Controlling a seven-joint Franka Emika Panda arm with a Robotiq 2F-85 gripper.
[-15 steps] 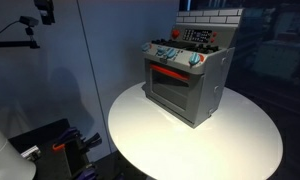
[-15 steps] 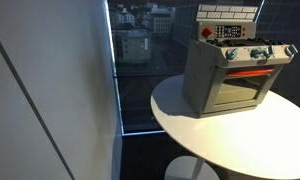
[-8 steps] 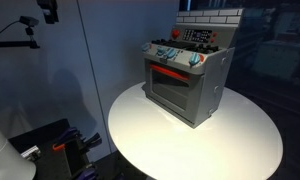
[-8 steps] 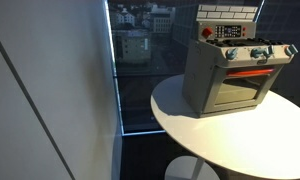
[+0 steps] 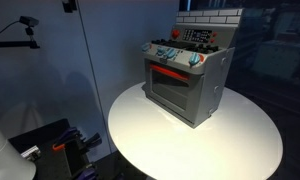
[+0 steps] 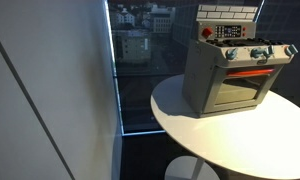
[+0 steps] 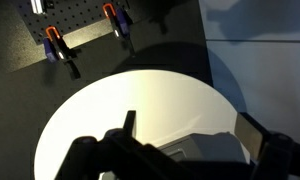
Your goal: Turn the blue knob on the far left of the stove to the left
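Observation:
The stove (image 5: pixel 185 82) is a small grey toy oven with a red door handle and a brick-patterned back panel. It stands on a round white table (image 5: pixel 240 145) and shows in both exterior views (image 6: pixel 230 80). The blue knob (image 5: pixel 157 52) to turn is the left end one of the front knob row (image 6: pixel 228 56). My gripper (image 7: pixel 190 130) is open and empty, high above the table, with the stove's top (image 7: pixel 195 152) below it. In an exterior view only a dark part of it (image 5: pixel 68 5) shows at the top edge, far from the stove.
The table (image 7: pixel 110 110) has bare room in front of the stove. Orange-handled clamps (image 7: pixel 56 42) sit on a dark pegboard bench beyond it. A camera on a boom (image 5: pixel 28 22) stands at the left. A window (image 6: pixel 140 50) lies behind the table.
In an exterior view the dark part of my arm at the top edge has moved right and up. The stove and knobs have not moved.

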